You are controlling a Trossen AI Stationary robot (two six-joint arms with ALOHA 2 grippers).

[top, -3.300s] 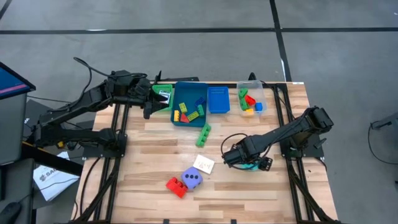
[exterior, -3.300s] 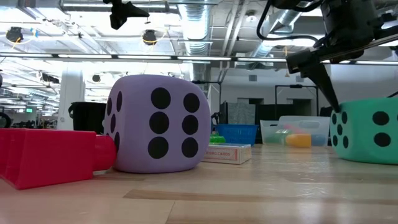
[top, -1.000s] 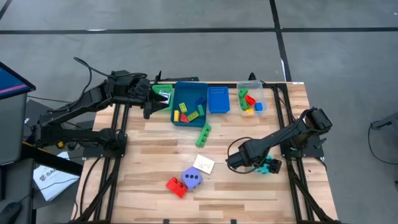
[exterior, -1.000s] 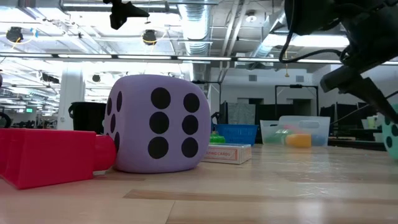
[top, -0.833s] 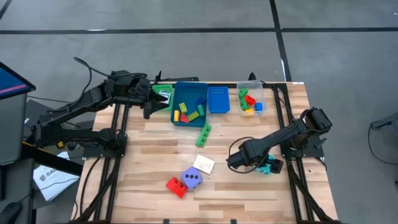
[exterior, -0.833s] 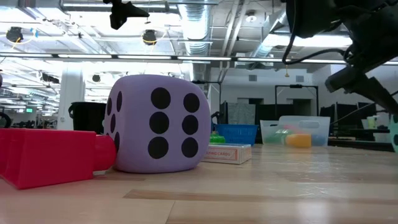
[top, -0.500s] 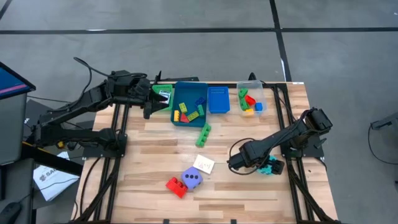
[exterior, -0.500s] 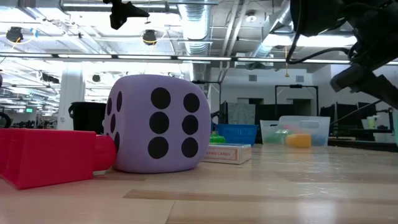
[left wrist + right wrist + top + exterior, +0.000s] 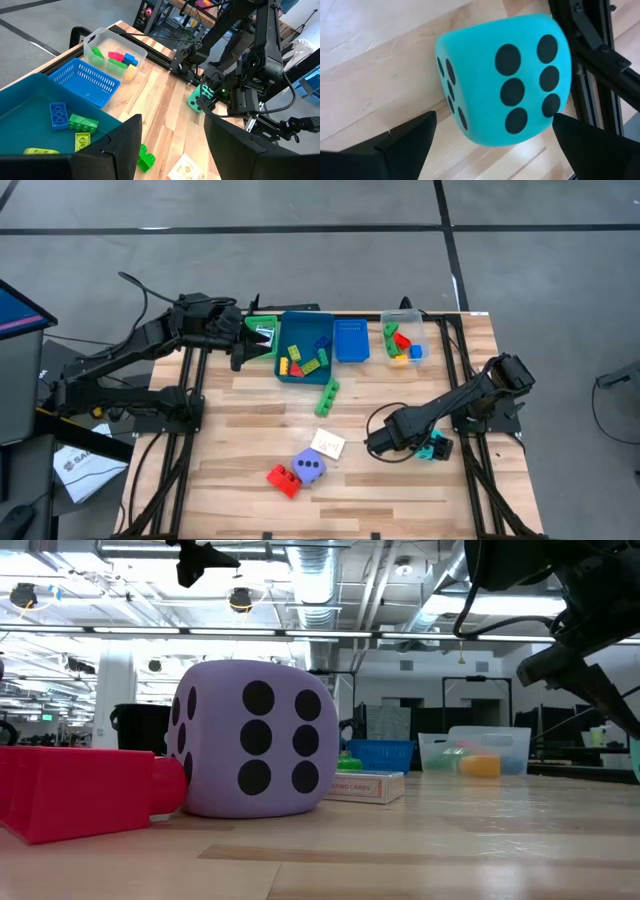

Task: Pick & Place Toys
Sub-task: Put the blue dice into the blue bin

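Right gripper (image 9: 425, 448): sitting low over the table (image 9: 400, 490) near its right edge, fingers (image 9: 405, 137) standing wide apart on either side of the teal dice, not closing on it
Teal dice (image 9: 502, 77): resting on the table between the right gripper's spread fingers, near the table's right rail; a six-dot face is showing toward the wrist camera
Left gripper (image 9: 240, 352): waiting at the far left corner of the table, fingers (image 9: 117, 145) parted partway with nothing between them, hanging just beside the teal tray
Teal tray (image 9: 292, 374): lying just ahead of the left gripper, holding blue, green, yellow and red bricks
Blue basket (image 9: 350, 340): sitting beyond the teal tray from the left gripper
Clear tub (image 9: 427, 338): standing farthest along the back edge from the left gripper, holding red, green, yellow and blue bricks
Green brick (image 9: 327, 396): lying on the table between the teal tray and the right gripper
Picture cards (image 9: 328, 444): lying to the left of the right gripper, near it
Purple dice (image 9: 309, 466): sitting just beyond the cards from the right gripper, touching the red brick (image 9: 282, 478)
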